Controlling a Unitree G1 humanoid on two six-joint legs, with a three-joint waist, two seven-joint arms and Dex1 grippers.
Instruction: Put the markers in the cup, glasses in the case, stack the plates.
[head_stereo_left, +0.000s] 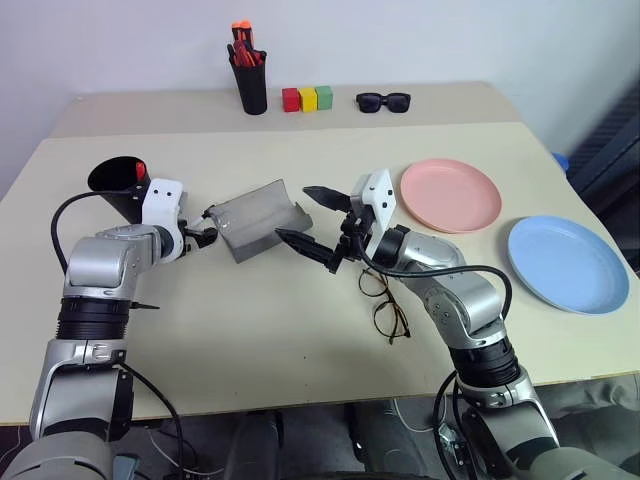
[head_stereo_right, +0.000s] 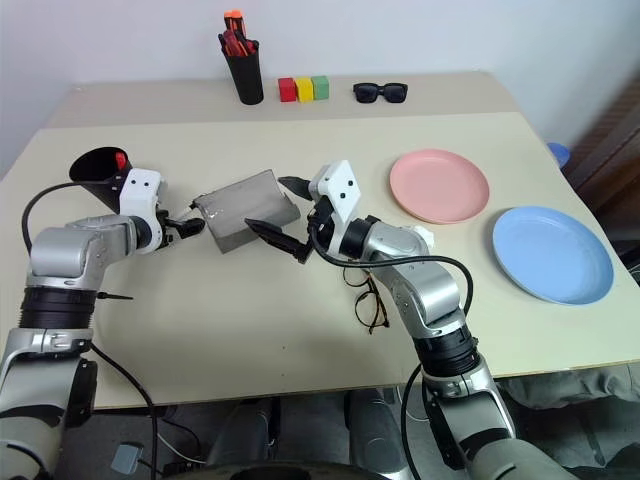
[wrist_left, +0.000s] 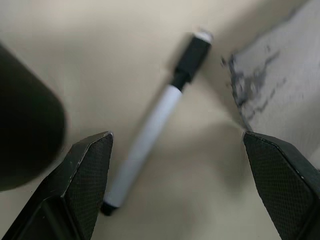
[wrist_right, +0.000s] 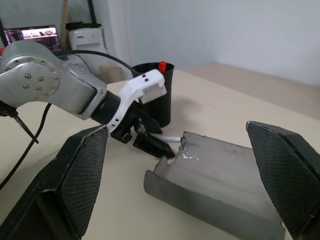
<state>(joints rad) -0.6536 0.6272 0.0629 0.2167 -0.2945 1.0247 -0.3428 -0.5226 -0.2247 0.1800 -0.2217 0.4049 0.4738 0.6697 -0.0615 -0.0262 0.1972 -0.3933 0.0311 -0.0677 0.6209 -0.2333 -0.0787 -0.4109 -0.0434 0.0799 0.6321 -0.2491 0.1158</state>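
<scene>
Silver-grey arms, white wrist housings, black cables, textured black gripper fingers.

Left arm bent in from the left of the grey case, wrist tipped downward, left gripper just beside that case's left end, fingers spread wide with a white marker between. Right arm raised over the case's right side, right gripper roughly level, fingers parted wide, apparently clear of the case.
</scene>
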